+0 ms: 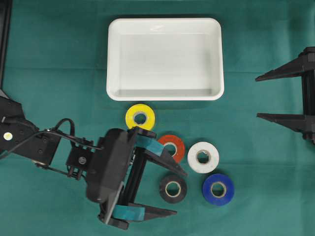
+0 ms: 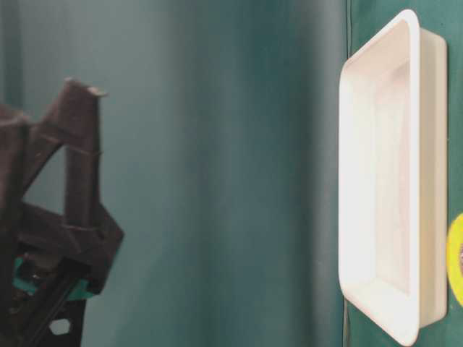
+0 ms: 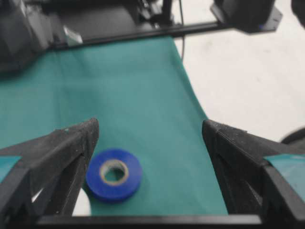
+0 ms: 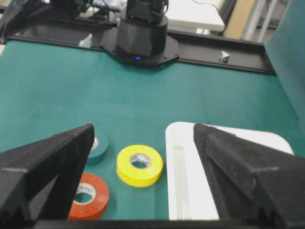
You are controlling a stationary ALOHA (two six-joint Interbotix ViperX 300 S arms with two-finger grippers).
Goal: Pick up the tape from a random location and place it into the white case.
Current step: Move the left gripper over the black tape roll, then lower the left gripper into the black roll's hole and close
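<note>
My left gripper (image 1: 174, 191) gapes empty beside the black tape roll (image 1: 173, 188), below the white case (image 1: 165, 59); crowded neighbours risk a nudged red roll (image 1: 171, 147).

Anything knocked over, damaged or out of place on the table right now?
Nothing stands out. The white case sits flat with nothing in it, and the yellow, red, white, black and blue tape rolls lie flat beside it.
</note>
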